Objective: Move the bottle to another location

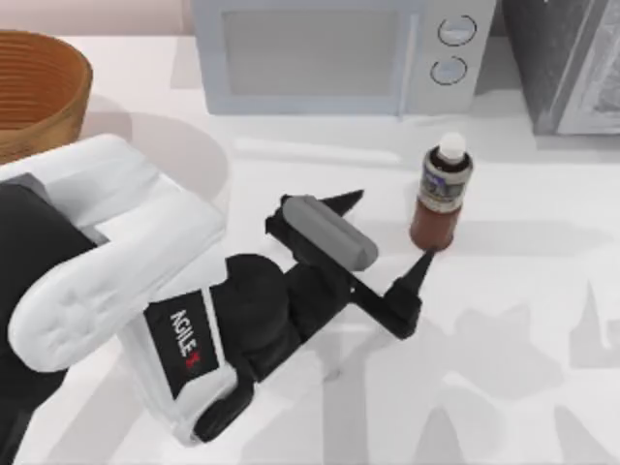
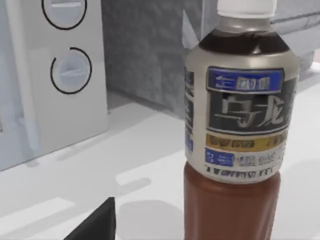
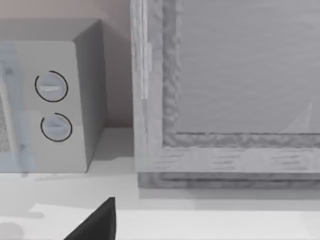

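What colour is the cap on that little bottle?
White, on the small reddish-brown bottle; clearest in the top view.

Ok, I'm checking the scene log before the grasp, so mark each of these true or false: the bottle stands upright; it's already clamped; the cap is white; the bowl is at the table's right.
1. The bottle stands upright on the table: true.
2. The left gripper is shut on the bottle: false; its jaws are open, the bottle just beyond them.
3. The bottle's cap is white: true.
4. The wooden bowl sits at the table's right: false; it is at the far left.
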`<move>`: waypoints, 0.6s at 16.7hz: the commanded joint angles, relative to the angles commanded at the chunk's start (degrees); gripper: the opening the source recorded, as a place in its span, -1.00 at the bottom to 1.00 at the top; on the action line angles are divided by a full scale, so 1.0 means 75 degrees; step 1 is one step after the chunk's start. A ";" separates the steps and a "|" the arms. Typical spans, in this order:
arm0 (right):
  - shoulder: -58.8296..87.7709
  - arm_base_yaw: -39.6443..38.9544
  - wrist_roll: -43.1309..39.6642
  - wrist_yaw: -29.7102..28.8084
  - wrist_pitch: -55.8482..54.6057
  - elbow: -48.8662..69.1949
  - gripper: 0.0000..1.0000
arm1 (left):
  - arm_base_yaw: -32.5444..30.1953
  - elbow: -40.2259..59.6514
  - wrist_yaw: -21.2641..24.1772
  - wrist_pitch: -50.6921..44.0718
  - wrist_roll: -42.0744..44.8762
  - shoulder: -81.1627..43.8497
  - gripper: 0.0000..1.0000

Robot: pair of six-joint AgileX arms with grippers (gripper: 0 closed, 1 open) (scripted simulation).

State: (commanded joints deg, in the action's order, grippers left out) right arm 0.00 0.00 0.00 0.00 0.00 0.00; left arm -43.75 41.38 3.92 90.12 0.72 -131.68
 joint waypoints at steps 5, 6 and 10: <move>0.0000 0.0000 0.0000 0.0000 0.0000 0.0000 1.00 | 0.0008 0.0268 -0.0001 -0.0198 -0.0001 -0.0098 1.00; 0.0000 0.0000 0.0000 0.0000 0.0000 0.0000 1.00 | -0.0006 0.0520 -0.0006 -0.0353 -0.0002 -0.0191 1.00; 0.0000 0.0000 0.0000 0.0000 0.0000 0.0000 1.00 | -0.0062 0.1990 -0.0050 -0.1275 -0.0008 -0.0699 1.00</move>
State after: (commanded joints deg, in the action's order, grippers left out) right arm 0.00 0.00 0.00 0.00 0.00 0.00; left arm -44.21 56.31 3.55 80.56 0.66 -136.93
